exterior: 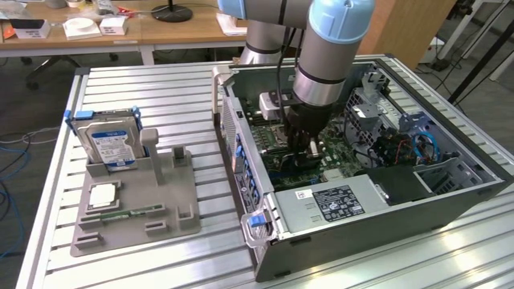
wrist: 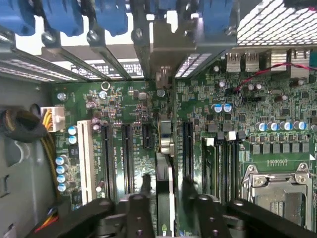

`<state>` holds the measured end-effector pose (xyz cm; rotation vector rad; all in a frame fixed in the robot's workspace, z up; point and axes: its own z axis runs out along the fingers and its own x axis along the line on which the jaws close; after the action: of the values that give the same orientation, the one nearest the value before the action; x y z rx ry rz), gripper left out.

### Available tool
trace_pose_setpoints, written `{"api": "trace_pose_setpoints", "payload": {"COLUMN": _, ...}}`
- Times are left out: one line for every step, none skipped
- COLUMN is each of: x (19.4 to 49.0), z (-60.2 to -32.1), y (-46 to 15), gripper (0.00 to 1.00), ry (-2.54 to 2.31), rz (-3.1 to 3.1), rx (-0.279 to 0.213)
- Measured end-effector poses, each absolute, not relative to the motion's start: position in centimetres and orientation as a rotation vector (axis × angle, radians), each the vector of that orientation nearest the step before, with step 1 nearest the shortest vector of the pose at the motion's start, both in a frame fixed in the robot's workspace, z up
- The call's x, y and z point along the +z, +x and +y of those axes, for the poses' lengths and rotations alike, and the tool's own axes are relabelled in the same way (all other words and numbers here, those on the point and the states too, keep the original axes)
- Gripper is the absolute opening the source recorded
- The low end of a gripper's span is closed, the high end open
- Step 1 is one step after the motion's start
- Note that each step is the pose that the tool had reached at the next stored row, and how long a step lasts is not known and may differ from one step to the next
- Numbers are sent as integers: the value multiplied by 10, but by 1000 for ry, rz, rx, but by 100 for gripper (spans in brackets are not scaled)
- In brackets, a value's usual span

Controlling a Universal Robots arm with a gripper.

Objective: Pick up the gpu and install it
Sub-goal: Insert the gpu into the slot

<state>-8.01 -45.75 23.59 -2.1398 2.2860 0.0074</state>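
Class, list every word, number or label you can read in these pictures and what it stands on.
No text reads clearly.
Hard drive blue-white label: print too small.
Power supply black label: white print, blurred.
White sticker beside it: unreadable.
Motherboard markings: too small.

The gpu (wrist: pixel 165 163) stands on edge between my jaws. Long black slots (wrist: pixel 126 153) lie close on both sides, leaving little room.
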Motion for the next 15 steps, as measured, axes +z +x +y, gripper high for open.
{"api": "trace_pose_setpoints", "payload": {"x": 236, "z": -457, "y": -80, "gripper": 45, "ry": -2140, "rz": 2286, "rx": 7}}
{"api": "trace_pose_setpoints", "payload": {"x": 236, "z": -457, "y": -80, "gripper": 45, "ry": -2140, "rz": 2286, "rx": 8}}
{"api": "trace_pose_setpoints", "payload": {"x": 236, "z": -457, "y": -80, "gripper": 51, "ry": -2140, "rz": 2286, "rx": 8}}
{"api": "trace_pose_setpoints", "payload": {"x": 236, "z": -457, "y": -80, "gripper": 56, "ry": -2140, "rz": 2286, "rx": 7}}
{"api": "trace_pose_setpoints", "payload": {"x": 236, "z": -457, "y": -80, "gripper": 56, "ry": -2140, "rz": 2286, "rx": 8}}
{"api": "trace_pose_setpoints", "payload": {"x": 236, "z": -457, "y": -80, "gripper": 62, "ry": -2140, "rz": 2286, "rx": 8}}
{"api": "trace_pose_setpoints", "payload": {"x": 236, "z": -457, "y": -80, "gripper": 68, "ry": -2140, "rz": 2286, "rx": 7}}
{"api": "trace_pose_setpoints", "payload": {"x": 236, "z": -457, "y": -80, "gripper": 68, "ry": -2140, "rz": 2286, "rx": 7}}
{"api": "trace_pose_setpoints", "payload": {"x": 236, "z": -457, "y": -80, "gripper": 74, "ry": -2140, "rz": 2286, "rx": 7}}
{"api": "trace_pose_setpoints", "payload": {"x": 236, "z": -457, "y": -80, "gripper": 80, "ry": -2140, "rz": 2286, "rx": 7}}
{"api": "trace_pose_setpoints", "payload": {"x": 236, "z": -457, "y": -80, "gripper": 80, "ry": -2140, "rz": 2286, "rx": 7}}
{"api": "trace_pose_setpoints", "payload": {"x": 236, "z": -457, "y": -80, "gripper": 86, "ry": -2140, "rz": 2286, "rx": 7}}
{"api": "trace_pose_setpoints", "payload": {"x": 236, "z": -457, "y": -80, "gripper": 86, "ry": -2140, "rz": 2286, "rx": 7}}
{"api": "trace_pose_setpoints", "payload": {"x": 236, "z": -457, "y": -80, "gripper": 86, "ry": -2140, "rz": 2286, "rx": 7}}
{"api": "trace_pose_setpoints", "payload": {"x": 236, "z": -457, "y": -80, "gripper": 86, "ry": -2140, "rz": 2286, "rx": 7}}
